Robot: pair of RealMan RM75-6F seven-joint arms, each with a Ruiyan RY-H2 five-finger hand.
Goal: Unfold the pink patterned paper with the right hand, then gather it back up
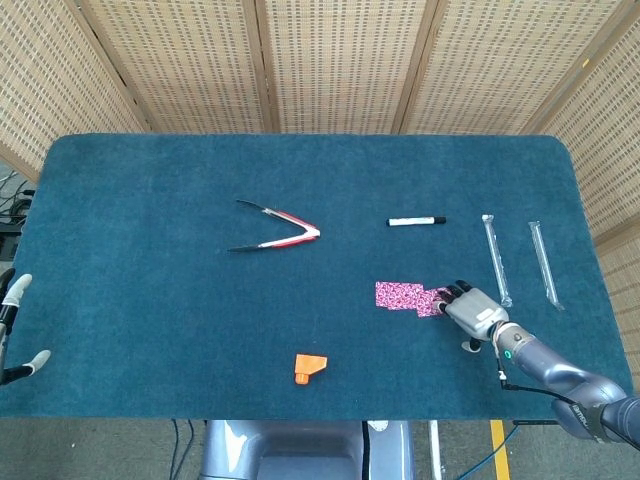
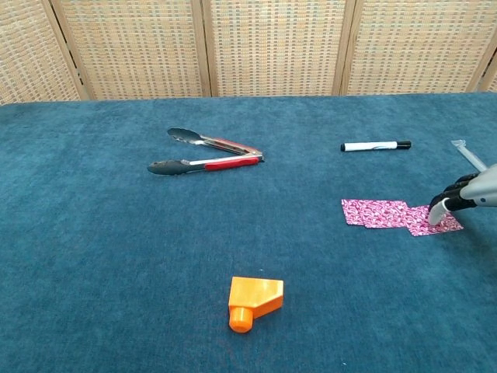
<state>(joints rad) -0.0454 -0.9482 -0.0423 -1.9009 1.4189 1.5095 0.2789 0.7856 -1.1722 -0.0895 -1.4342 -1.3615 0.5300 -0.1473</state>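
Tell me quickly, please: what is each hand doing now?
Left hand: only its edge shows, state cannot be told.
Right hand: fingertips press the pink patterned paper; no grip visible.

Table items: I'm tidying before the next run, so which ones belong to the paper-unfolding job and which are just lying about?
Part of the job:
pink patterned paper, lying partly unfolded on the table
right hand, fingertips on the paper's right end

Just lying about:
tongs
marker
orange plastic piece
two clear wrapped straws
left hand, at the table's edge
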